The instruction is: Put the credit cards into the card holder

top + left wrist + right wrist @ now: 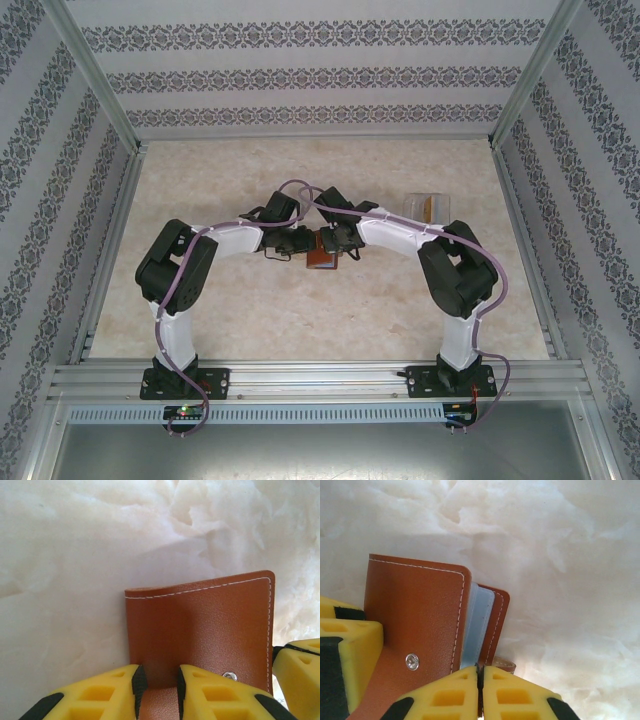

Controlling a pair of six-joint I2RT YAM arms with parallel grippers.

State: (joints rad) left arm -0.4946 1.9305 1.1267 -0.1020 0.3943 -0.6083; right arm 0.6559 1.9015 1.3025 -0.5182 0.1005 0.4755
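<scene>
Two grippers are meeting at the card holder (320,252), which is sitting mid-table (300,330). Now the left gripper (157,682) is part open over the brown cover, with the stitched rim standing clear beyond. The right gripper (479,674) is pressing its fingers together just under the holder's open edge, where a pale inner layer (479,625) is peeking out. Whether it's pinching anything, I cannot tell. Bare tabletop is lying all round, and the clear box (425,205) is sitting well apart.
</scene>
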